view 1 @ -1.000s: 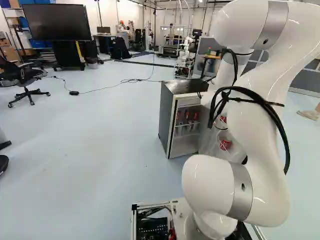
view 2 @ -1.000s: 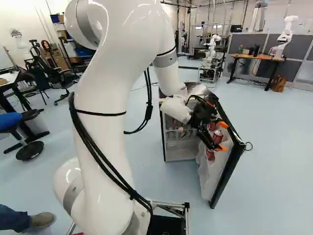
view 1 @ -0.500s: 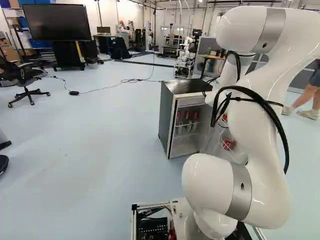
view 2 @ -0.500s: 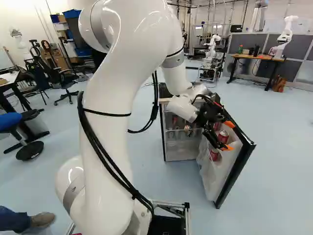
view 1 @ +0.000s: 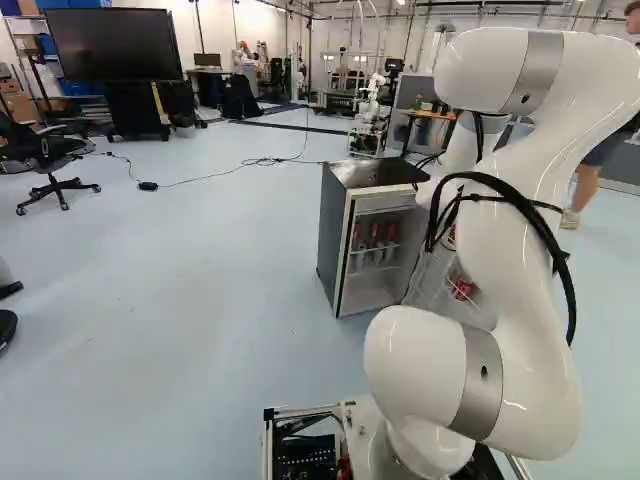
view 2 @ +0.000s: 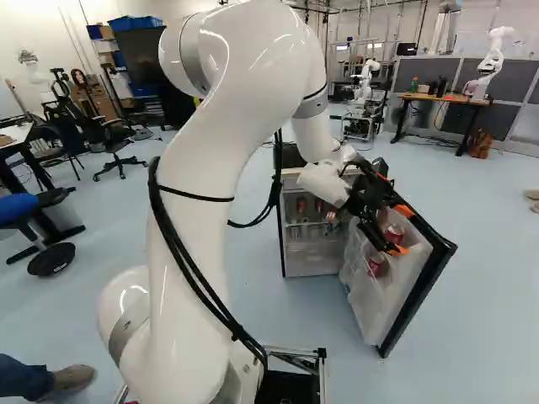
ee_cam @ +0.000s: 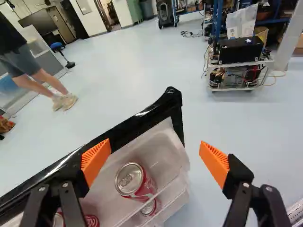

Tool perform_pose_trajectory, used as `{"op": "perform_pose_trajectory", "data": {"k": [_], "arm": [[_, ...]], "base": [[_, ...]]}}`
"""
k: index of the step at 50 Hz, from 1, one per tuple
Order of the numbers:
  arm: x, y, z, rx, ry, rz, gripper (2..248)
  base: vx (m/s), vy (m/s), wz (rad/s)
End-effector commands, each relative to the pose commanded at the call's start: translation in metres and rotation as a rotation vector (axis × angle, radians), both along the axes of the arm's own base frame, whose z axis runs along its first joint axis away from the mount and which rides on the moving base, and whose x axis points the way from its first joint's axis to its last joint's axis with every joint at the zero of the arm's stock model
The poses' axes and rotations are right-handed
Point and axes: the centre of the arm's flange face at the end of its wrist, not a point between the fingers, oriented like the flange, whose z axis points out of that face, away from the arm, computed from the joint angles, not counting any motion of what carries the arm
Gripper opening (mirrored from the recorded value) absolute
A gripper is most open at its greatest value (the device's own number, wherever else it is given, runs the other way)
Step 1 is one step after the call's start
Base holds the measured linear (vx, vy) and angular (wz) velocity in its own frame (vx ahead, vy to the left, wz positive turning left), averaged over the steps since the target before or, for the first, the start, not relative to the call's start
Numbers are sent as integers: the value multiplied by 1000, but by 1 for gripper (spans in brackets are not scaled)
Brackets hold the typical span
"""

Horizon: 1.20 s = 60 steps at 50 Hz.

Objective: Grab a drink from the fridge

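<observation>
Jaws parted, holding nothing. Likely target: the upright can (ee_cam: 136, 182) on the upper door shelf (ee_cam: 165, 144), ahead of the jaws, off-centre towards the far finger (ee_cam: 96, 158). Judged: shift far, centre on its vertical axis, then advance.

Red can (ee_cam: 144, 187) sitting between open fingers

The pincer (view 2: 400, 230) is holding its orange pads (ee_cam: 94, 158) wide apart, the can lying between them and standing clear of both. It is resting in a clear bin (ee_cam: 165, 146) of the black-edged fridge door (ee_cam: 142, 116). A lower can (ee_cam: 149, 207) is peeking out just beside it (mostly its silver top is showing), and another red can (ee_cam: 92, 221) is partly hiding behind one finger. Well beyond, a metal-framed cart (ee_cam: 251, 88) is carrying a black box (ee_cam: 240, 50).
</observation>
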Motion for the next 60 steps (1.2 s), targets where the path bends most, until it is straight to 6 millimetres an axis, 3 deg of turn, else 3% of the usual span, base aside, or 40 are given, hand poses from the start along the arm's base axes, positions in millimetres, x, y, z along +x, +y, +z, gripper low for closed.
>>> {"op": "perform_pose_trajectory", "data": {"k": [14, 25, 60], "arm": [[10, -16, -1, -10, -17, -16, 247], [8, -17, -1, -10, -16, -20, 247], [-37, 32, 6, -9, 73, 133, 247]], "base": [[0, 0, 0], [0, 0, 0], [0, 0, 0]]}}
